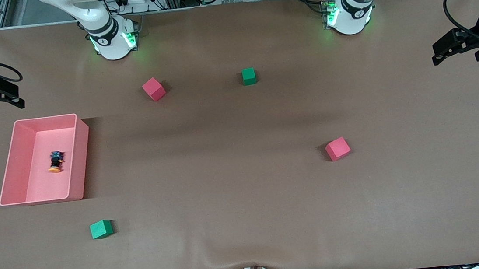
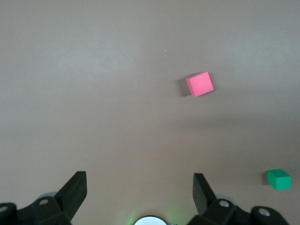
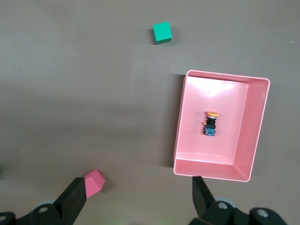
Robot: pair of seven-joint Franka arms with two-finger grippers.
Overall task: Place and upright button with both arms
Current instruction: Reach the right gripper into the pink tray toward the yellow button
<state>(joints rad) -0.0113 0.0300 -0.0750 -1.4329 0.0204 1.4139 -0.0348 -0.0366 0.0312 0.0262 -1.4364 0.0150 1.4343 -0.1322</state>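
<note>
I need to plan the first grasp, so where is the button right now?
The button lies on its side inside the pink bin at the right arm's end of the table, its orange cap toward the front camera; the nearest cube is the green cube.

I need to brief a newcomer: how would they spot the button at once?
Find the pink tray at the right arm's end of the table. The button lies on its side in it: tiny, black-bodied, with an orange cap, unlike the red and green cubes outside.

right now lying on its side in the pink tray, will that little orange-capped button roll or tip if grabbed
The small figure-shaped black button with orange cap lies sideways, so it probably rolls when nudged. Stood upright it looks tall and narrow, so likely tippy. The pink plastic tray walls should stop it.
</note>
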